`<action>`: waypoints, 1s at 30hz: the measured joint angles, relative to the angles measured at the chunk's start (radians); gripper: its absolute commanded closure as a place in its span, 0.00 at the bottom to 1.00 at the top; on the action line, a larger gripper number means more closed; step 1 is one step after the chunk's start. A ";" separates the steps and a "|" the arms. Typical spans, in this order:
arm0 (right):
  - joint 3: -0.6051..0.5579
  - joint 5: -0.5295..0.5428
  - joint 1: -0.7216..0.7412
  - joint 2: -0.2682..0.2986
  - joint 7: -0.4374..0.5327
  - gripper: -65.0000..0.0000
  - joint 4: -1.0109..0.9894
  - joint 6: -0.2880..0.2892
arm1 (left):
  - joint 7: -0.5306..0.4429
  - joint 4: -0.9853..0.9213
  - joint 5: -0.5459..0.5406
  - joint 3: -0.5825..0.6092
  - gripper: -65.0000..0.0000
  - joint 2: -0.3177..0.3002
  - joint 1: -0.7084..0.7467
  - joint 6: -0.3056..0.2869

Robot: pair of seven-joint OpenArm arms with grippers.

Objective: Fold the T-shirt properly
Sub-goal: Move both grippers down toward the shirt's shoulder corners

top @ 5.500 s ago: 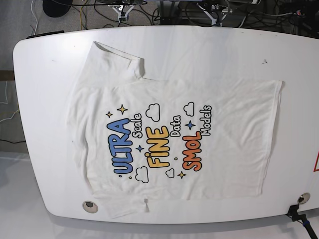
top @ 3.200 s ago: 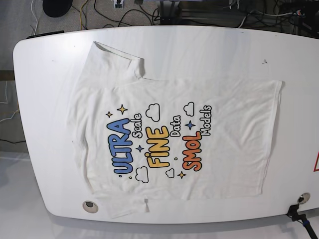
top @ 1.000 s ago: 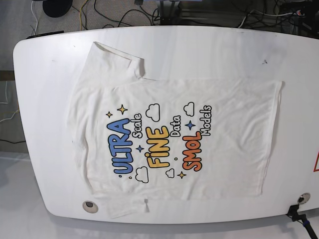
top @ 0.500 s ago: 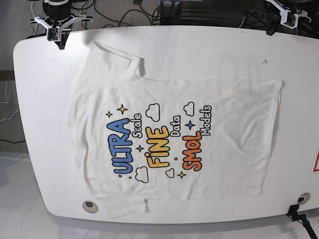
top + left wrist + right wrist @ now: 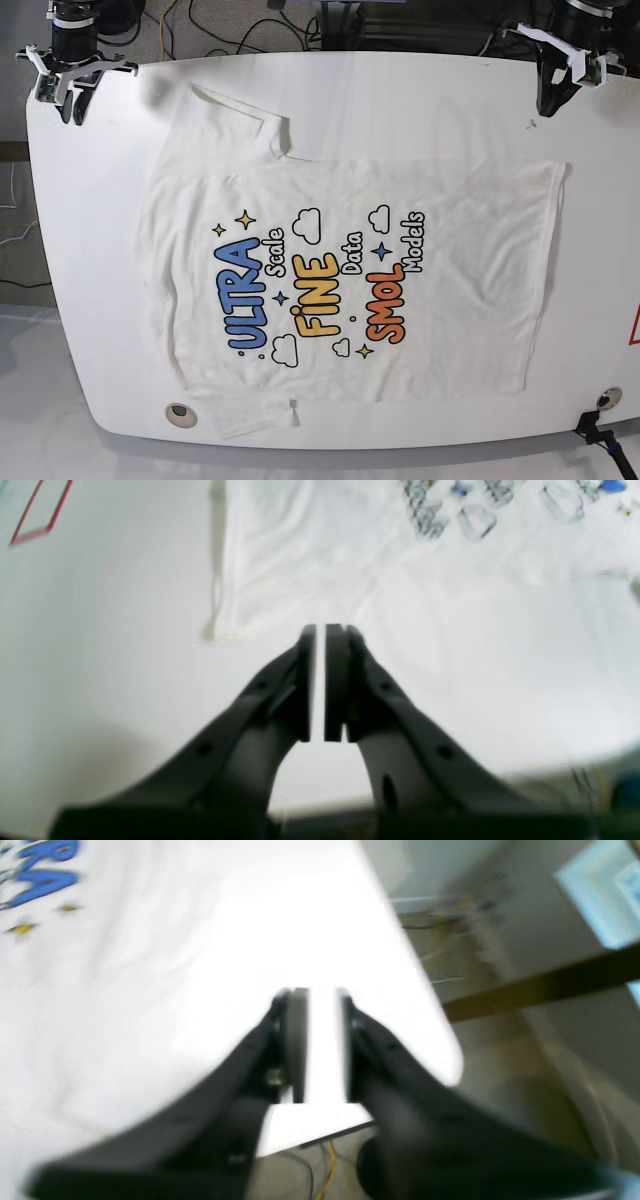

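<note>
We have not begun folding: the T-shirt (image 5: pixel 340 280) lies flat and print-up across the middle of the counter (image 5: pixel 90 300) in the base view, collar end toward the left of the frame, hem toward the right, one sleeve spread toward the upper left and the other reaching the lower edge. Only light creases show on it.

Our right pincer (image 5: pixel 68 88) hangs at the upper left corner of the base view, over the counter's corner and apart from the sleeve; in its wrist view its fingers stand a little apart with nothing between them. Our left pincer (image 5: pixel 558 88) sits at the upper right, above the hem corner and clear of the cloth; in its wrist view (image 5: pixel 320 680) the fingers are nearly together, only a thin slit showing, holding nothing.

As we judge it, everything is left: bring both pincers down to the near edge, grip the fabric, and make every fold.
</note>
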 measured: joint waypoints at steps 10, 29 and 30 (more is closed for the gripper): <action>-0.045 -0.029 0.156 -0.023 -0.293 0.46 -0.005 0.175 | 0.119 -0.029 -0.043 -0.006 0.58 -0.032 -0.207 -0.072; -0.089 -0.032 0.190 -0.043 -0.312 0.40 -0.107 0.216 | 0.134 -0.033 -0.053 0.025 0.53 -0.051 -0.243 -0.076; -0.099 -0.034 0.190 -0.044 -0.307 0.39 -0.111 0.218 | 0.135 -0.033 -0.053 0.025 0.53 -0.051 -0.243 -0.079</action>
